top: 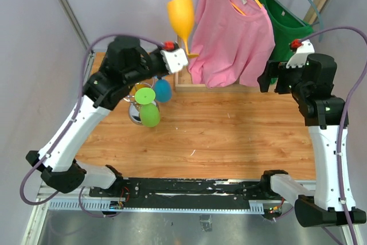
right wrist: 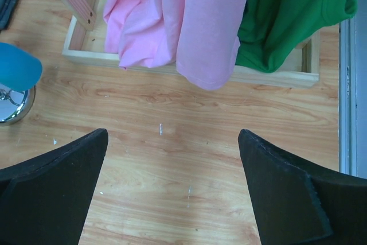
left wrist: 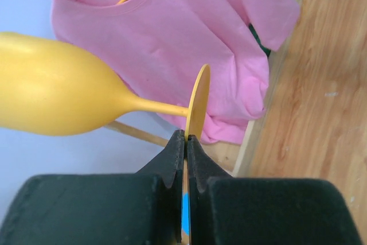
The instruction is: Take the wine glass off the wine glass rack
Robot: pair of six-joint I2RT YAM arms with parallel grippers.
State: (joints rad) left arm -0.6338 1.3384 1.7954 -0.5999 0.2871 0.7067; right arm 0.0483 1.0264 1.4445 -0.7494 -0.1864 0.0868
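Note:
A yellow wine glass (top: 180, 16) hangs in the air, lifted above and right of the chrome wine glass rack (top: 136, 116). My left gripper (top: 187, 55) is shut on the edge of its round foot (left wrist: 197, 102). In the left wrist view the yellow bowl (left wrist: 51, 93) lies on its side to the left, and my left gripper (left wrist: 186, 136) pinches the foot between its black fingers. A green glass (top: 148, 107) and a blue glass (top: 163, 90) sit at the rack. My right gripper (right wrist: 172, 136) is open over bare wood with nothing between its fingers.
A wooden clothes rack (top: 179, 38) stands at the back with a pink shirt (top: 232, 32) and a green shirt (top: 281, 21) on hangers. Its wooden base frame (right wrist: 275, 77) lies ahead of my right gripper. The rack's chrome base (right wrist: 14, 106) and the blue glass (right wrist: 17, 66) are at its left.

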